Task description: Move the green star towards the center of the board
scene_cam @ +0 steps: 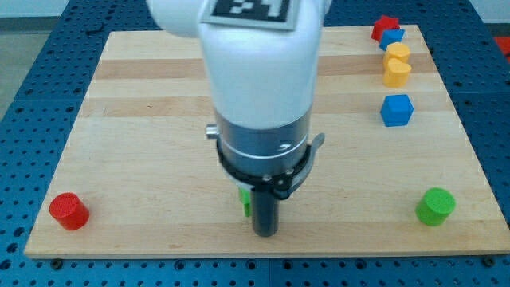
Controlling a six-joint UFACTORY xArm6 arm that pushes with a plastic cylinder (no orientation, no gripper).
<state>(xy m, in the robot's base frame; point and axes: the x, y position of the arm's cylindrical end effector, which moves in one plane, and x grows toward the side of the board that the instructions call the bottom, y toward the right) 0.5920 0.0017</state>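
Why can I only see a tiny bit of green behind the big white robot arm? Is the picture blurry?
In the camera view, the picture is sharp and evenly lit; the arm simply blocks the green star, leaving a sliver beside the rod. My tip sits just to the view's right of it, casting a soft shadow on the board.

Pale striped wooden board (143,119) on blue perforated table (24,159). Red cylinder (68,211), green cylinder (435,206), blue cube (397,110), two yellow blocks (397,65), red block (385,26), small blue block (393,37). White arm (255,72), black-white marker (249,9), dark rod (265,211), green sliver (245,201).
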